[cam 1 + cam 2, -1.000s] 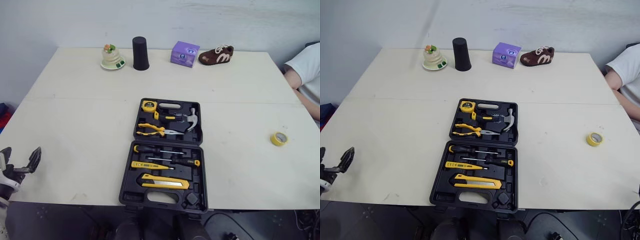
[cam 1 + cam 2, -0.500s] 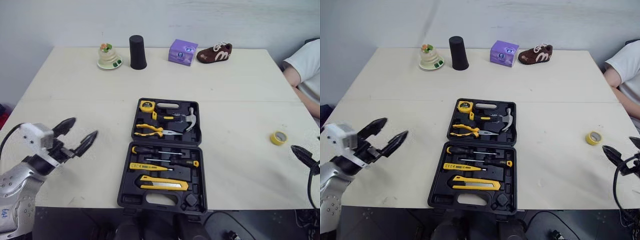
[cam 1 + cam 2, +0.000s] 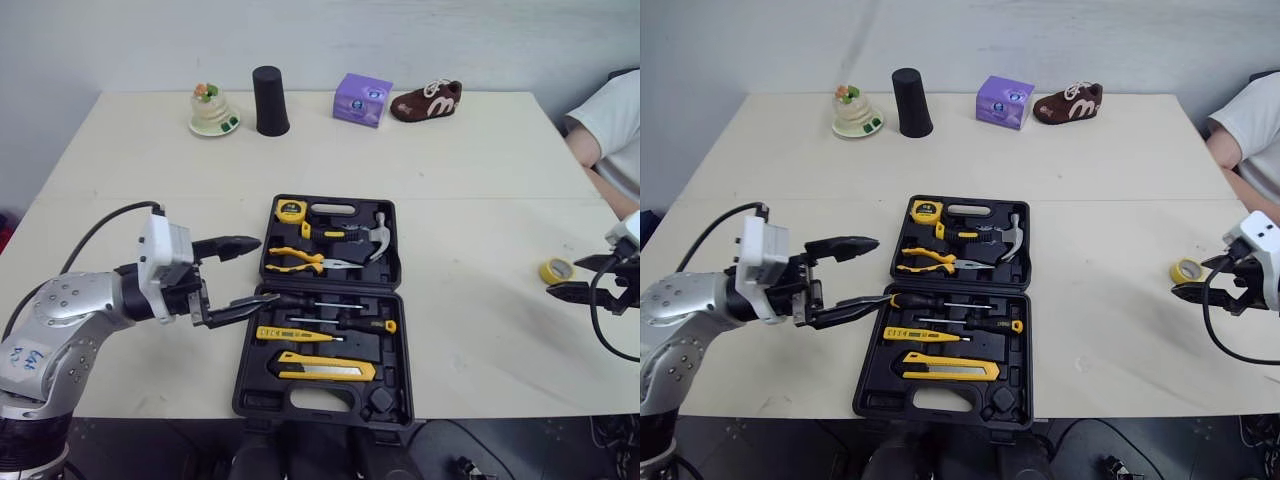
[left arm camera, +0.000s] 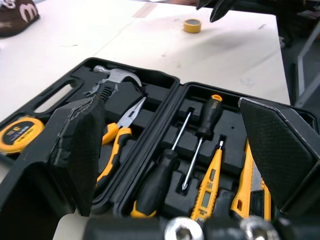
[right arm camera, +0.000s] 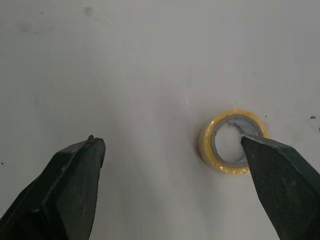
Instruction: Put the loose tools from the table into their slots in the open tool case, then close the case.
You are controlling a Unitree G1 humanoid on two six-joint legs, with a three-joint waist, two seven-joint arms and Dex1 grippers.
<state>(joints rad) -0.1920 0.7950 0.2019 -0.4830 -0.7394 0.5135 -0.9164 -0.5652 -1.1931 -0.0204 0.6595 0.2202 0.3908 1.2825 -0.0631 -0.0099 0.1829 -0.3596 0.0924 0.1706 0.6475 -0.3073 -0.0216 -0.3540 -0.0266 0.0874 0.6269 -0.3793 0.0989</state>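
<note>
Not much to read here tbh; the brown shoe (image 3: 425, 101) had a big white "M" on its side; the purple box (image 3: 363, 99) and the tape measure (image 3: 291, 210) carried labels, but those were too small to make out.

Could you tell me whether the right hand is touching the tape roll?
No. In the right wrist view one fingertip of the open right hand overlaps the rim of the tape roll, but it hovers above it.
</note>
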